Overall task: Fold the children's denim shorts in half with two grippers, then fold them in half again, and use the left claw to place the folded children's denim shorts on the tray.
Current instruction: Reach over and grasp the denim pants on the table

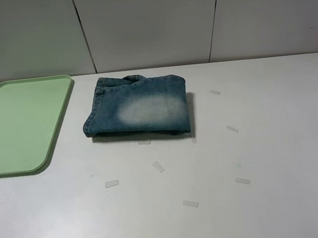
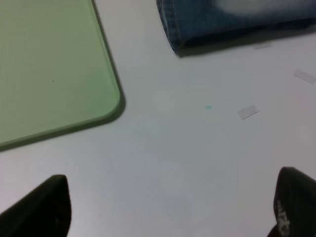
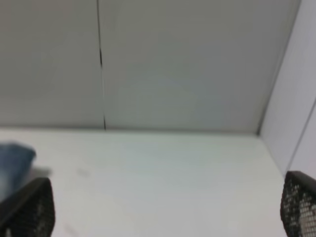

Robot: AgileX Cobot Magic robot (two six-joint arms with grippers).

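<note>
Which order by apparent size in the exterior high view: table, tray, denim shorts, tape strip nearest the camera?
1. table, fills most of the view
2. tray, even though the view's left edge cuts it off
3. denim shorts, somewhat smaller than the tray
4. tape strip, by far the smallest

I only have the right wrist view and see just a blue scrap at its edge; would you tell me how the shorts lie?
Observer: The children's denim shorts lie folded into a compact block on the white table, with a pale faded patch on top.
Operator: Thank you. Where is the tray?
Observer: The pale green tray lies on the left of the high view, apart from the shorts, which are not on it.
Operator: And the left hand?
Observer: The left hand is open over bare table near the tray's corner, holding nothing.
</note>
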